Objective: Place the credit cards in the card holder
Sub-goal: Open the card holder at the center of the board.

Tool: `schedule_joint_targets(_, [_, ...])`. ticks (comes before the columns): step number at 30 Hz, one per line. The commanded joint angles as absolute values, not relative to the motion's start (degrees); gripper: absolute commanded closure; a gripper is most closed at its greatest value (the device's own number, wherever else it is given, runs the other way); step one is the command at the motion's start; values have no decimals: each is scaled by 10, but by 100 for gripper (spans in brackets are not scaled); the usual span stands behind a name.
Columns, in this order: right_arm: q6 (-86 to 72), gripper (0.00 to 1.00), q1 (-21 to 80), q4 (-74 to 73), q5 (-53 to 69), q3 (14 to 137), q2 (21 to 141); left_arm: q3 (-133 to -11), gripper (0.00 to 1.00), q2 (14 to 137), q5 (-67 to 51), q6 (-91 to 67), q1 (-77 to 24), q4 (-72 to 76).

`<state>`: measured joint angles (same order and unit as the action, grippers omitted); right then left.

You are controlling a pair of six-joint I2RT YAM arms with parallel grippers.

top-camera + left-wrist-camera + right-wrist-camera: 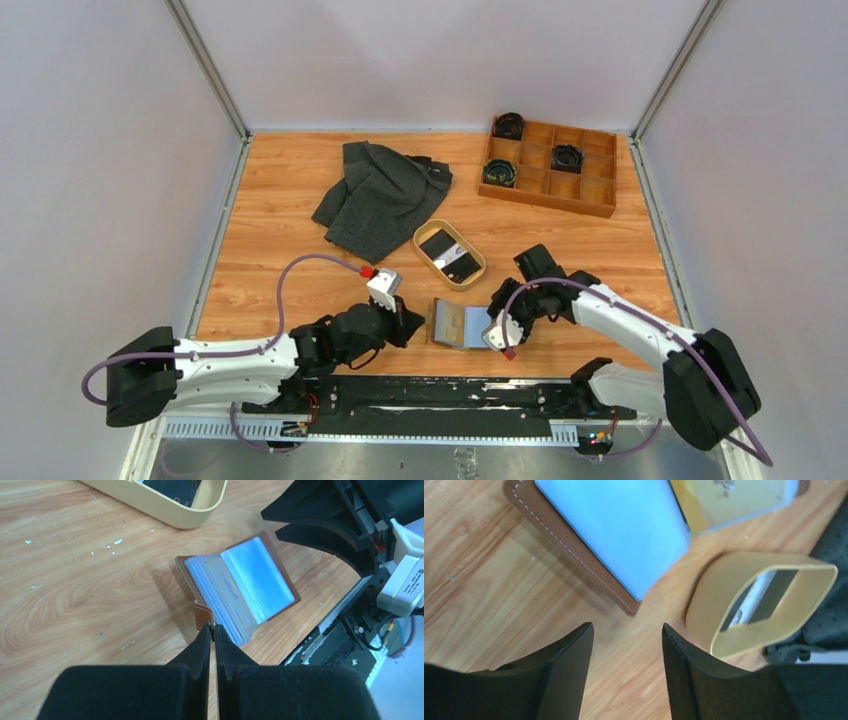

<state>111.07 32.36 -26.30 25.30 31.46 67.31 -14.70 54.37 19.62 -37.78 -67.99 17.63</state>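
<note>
The brown leather card holder lies open on the table between both arms, its clear blue-tinted sleeves facing up. My left gripper is shut on the holder's brown snap tab at its left edge. My right gripper is open with nothing between its fingers. It hovers just off the holder's right corner, not touching it. Credit cards, black and grey, lie in the oval tan tray behind the holder; they also show in the right wrist view.
A dark dotted cloth lies crumpled at the back left. At the back right stands a wooden compartment box holding dark coiled items. A black rail runs along the near edge, just below the holder.
</note>
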Motion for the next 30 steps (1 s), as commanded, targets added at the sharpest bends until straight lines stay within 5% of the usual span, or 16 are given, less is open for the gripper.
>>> schedule_joint_targets(1, [1044, 43, 304, -356, 251, 351, 613, -136, 100, 510, 190, -406, -679, 196])
schedule_joint_targets(5, [941, 43, 302, -438, 296, 429, 595, -138, 100, 491, 183, -411, -681, 196])
schedule_joint_targets(9, [786, 42, 302, -474, 474, 479, 606, -140, 100, 492, 180, -414, -684, 197])
schedule_joint_targets(13, [689, 56, 316, -441, 582, 463, 650, -133, 100, 492, 184, -416, -685, 197])
schedule_joint_targets(20, [592, 83, 347, -400, 477, 475, 775, -109, 100, 477, 201, -423, -685, 197])
schedule_joint_targets(30, [506, 86, 397, -360, 279, 506, 921, -74, 100, 462, 230, -448, -685, 195])
